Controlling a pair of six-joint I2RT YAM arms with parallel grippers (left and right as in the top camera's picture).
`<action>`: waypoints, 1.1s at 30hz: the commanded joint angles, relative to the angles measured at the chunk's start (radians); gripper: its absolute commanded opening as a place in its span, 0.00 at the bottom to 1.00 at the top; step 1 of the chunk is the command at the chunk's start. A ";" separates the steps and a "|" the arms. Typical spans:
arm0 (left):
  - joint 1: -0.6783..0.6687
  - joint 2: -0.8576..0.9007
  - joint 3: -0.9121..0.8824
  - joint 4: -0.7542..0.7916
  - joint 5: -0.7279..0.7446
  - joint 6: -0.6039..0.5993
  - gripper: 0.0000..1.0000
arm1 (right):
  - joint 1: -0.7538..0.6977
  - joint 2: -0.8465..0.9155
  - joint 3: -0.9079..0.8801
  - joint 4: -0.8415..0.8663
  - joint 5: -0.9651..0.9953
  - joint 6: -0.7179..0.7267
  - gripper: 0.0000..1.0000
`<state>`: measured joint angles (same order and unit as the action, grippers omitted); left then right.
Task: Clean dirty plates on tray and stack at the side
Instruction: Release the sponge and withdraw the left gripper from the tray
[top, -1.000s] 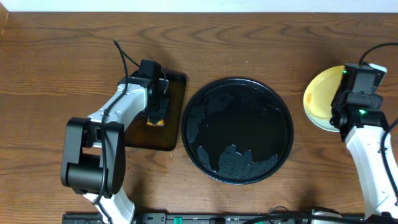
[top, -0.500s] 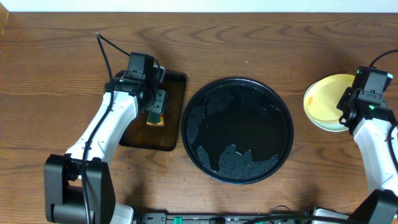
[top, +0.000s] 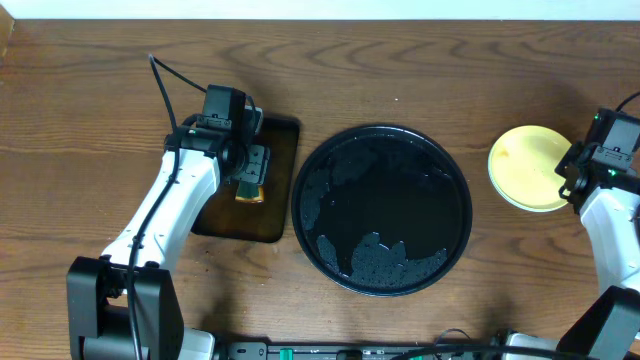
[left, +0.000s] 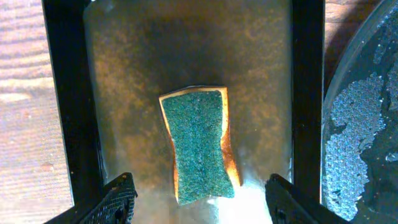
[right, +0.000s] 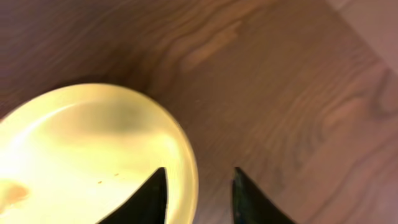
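Left gripper (left: 202, 205) is spread wide – black fingertips (left: 121, 199) stand on either side of a green-topped, yellow-bodied rectangular sponge (left: 199, 146) and touch neither of its sides. The sponge lies flat straight under this gripper, pinched in at the waist, with its long axis running away from the wrist camera. It rests on a dark rectangular tray with a raised black rim (left: 62, 93); the tray floor is wet, with a bright glare patch just beside the sponge's near end. Past the gripper's right finger comes the large round black tray with raised rim (left: 367, 124), close beside the rectangular one, its glossy surface covered in patches of water beads.

Right gripper (right: 199, 193) is parted – bare brown wooden table (right: 267, 74) shows in the gap between the two dark fingers, and nothing is clamped. The small round pale yellow plate (right: 93, 149) lies flat just to this gripper's left; its rim runs under the left finger and ends in the gap. A few tiny brown specks sit on the plate near that finger. At least one other plate lies under it.

In the overhead view, the round tray sits on the table between the two grippers and the yellow plate is close to it, beside the right gripper. A thin black cable rises off the left arm's wrist.
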<state>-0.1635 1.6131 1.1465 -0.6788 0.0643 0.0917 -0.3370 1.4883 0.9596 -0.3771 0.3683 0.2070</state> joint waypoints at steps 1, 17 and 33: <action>0.006 -0.041 -0.003 -0.013 0.003 -0.053 0.73 | -0.002 0.011 0.001 -0.005 -0.219 -0.014 0.40; 0.119 -0.191 -0.003 -0.193 0.003 -0.276 0.79 | 0.061 -0.085 0.002 -0.265 -0.618 -0.140 0.99; 0.118 -0.694 -0.254 -0.117 0.138 -0.127 0.79 | 0.238 -0.676 -0.226 -0.306 -0.411 -0.132 0.99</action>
<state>-0.0429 1.0306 0.9562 -0.8257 0.1158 -0.1120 -0.1410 0.9188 0.8154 -0.6930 -0.1123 0.0662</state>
